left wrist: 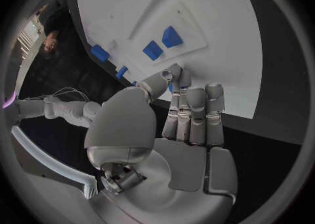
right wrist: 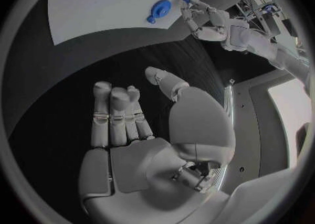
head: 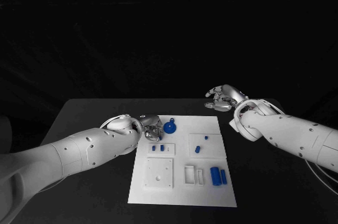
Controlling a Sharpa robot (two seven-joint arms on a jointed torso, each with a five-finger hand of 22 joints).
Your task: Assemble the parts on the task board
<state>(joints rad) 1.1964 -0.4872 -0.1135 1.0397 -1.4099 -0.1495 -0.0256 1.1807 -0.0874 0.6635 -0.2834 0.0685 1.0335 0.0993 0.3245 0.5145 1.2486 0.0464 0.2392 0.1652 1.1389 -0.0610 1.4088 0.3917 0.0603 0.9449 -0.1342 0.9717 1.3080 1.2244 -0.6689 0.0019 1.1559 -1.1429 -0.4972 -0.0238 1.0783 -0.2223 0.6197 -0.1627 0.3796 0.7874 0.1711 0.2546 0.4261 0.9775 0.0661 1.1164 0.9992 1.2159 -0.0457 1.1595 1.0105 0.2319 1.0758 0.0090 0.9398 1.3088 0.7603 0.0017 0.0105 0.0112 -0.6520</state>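
The white task board [head: 180,194] lies mid-table. A round blue part [head: 170,128] [right wrist: 159,9] sits near its far edge. My left hand [head: 149,127] [left wrist: 187,114] [right wrist: 209,20] is right beside that part, fingers curled. Thumb and one finger meet at their tips, and a bit of blue [left wrist: 172,86] shows between them; whether it is pinched I cannot tell. My right hand [head: 224,98] [right wrist: 125,114] hovers off the board's far right corner, fingers apart and holding nothing.
Two small blue blocks [head: 158,148] [left wrist: 163,43] sit on a raised plate. Two more small pieces [head: 198,149] [head: 206,137] lie to their right. Two blue cylinders [head: 219,176] lie near the front right, beside white slotted fixtures [head: 191,174]. Black table [head: 92,116] surrounds the board.
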